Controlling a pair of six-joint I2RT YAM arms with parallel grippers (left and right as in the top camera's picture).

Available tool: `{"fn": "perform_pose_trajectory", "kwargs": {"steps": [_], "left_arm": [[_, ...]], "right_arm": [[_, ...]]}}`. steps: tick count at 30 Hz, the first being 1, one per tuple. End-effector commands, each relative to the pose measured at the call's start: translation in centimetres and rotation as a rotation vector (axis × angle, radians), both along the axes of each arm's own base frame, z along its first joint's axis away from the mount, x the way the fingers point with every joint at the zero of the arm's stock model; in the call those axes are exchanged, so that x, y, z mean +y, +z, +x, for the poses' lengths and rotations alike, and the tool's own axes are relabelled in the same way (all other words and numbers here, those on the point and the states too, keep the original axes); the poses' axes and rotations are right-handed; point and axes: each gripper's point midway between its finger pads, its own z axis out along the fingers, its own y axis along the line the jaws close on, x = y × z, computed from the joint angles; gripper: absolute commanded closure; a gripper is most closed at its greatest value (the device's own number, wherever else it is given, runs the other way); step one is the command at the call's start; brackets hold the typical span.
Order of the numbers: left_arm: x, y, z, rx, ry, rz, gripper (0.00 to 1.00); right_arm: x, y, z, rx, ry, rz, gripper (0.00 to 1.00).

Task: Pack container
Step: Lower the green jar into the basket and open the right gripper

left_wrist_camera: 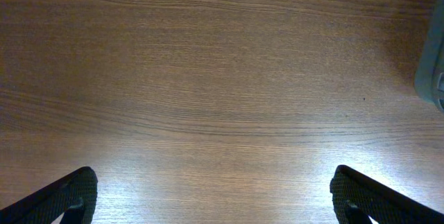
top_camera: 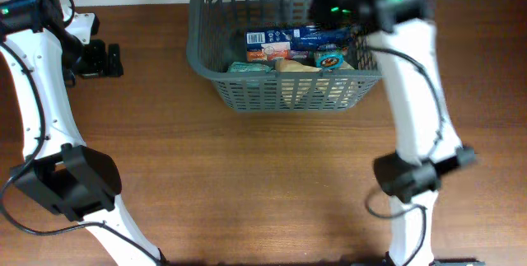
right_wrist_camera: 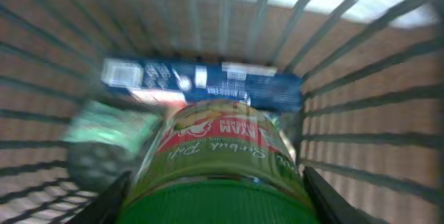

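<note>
Container [top_camera: 272, 95] with one green-lidded jar [right_wrist_camera: 222, 148] in right pincer [right_wrist_camera: 218, 207]

Robotics lab setup is indicated: white arms [top_camera: 33, 109] stationed at wooden desk [top_camera: 263, 175], groceries [top_camera: 284, 44] seen in basket [top_camera: 284, 93].

There is one table [top_camera: 247, 184] and one basket [top_camera: 206, 48]. There are two arms, the left arm [top_camera: 33, 101] and the right arm [top_camera: 416, 93], and two tools, the left tool [left_wrist_camera: 211, 186] and the right tool [right_wrist_camera: 216, 193]. Five items can be counted inside the basket, one of each kind: one dark blue box [top_camera: 288, 35], one orange-red packet [top_camera: 268, 52], one pale green packet [top_camera: 247, 67], one tan item [top_camera: 292, 66] and one round teal can [top_camera: 332, 58]. Anything further beneath them cannot be made out.
</note>
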Motion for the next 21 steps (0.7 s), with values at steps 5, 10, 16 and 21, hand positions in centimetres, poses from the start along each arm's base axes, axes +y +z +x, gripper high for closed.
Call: {"fn": "perform_pose_trajectory", "kwargs": {"steps": [5, 10, 16, 21], "left_arm": [[-0.1, 0.2, -0.1, -0.006, 0.013, -0.012, 0.01], [-0.1, 0.2, -0.1, -0.006, 0.013, -0.012, 0.01], [-0.1, 0.2, -0.1, -0.006, 0.013, -0.012, 0.01], [-0.1, 0.2, -0.1, -0.006, 0.013, -0.012, 0.01]], "right_arm": [[0.4, -10.2, 1.3, 0.214, 0.013, -0.076, 0.54], [0.6, -10.6, 1.5, 0.214, 0.036, -0.077, 0.05], [-1.5, -4.2, 1.3, 0.080, 0.013, -0.079, 0.01], [-6.9, 6.0, -0.6, -0.141, -0.114, -0.095, 0.01]]}}
